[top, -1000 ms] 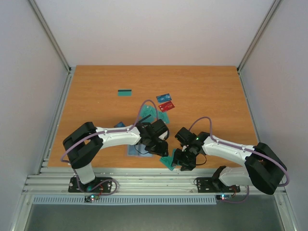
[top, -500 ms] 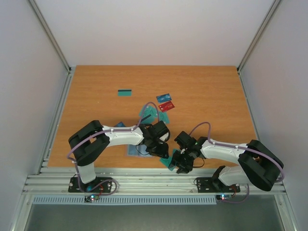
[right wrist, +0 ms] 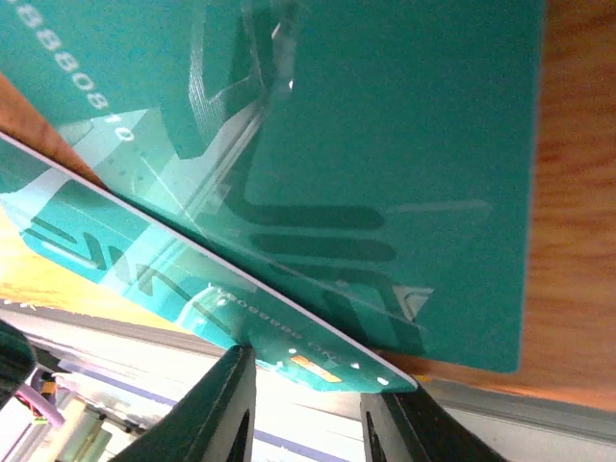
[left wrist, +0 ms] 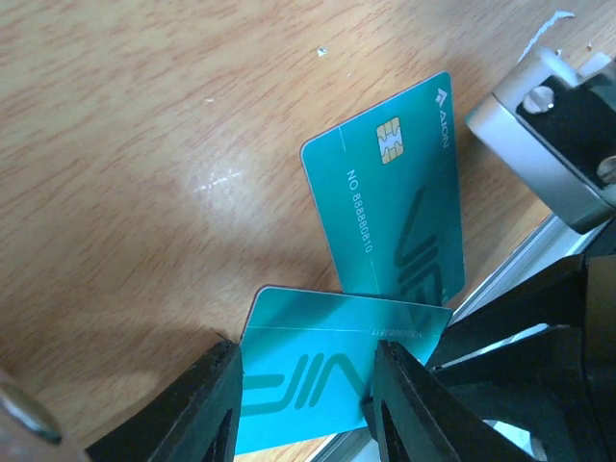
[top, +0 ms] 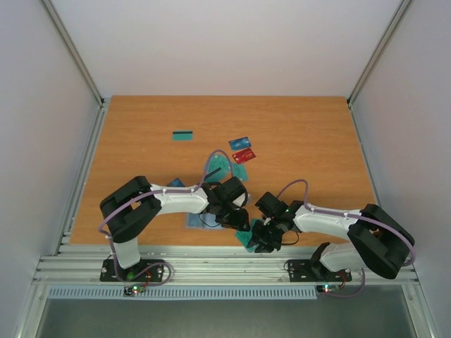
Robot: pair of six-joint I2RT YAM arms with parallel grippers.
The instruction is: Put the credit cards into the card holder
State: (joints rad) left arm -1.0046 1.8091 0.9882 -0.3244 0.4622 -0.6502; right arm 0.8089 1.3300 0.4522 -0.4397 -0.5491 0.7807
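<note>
A tilted thin teal plastic card (left wrist: 332, 327) sits between the fingers of the left hand (left wrist: 306, 351) and of the right hand (right wrist: 308, 385). Whether either clamps it is unclear. Loosely pinched, it could slip over the wooden worktop (left wrist: 125, 164) edge below.

One card (top: 244, 238) lies at the table's (top: 317, 141) near edge, other cards (top: 240, 142) behind it.

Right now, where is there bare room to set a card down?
Bare: table right of the red card; left strip beside the striped card. Crowded: near centre, where left gripper and right gripper meet over teal cards.
</note>
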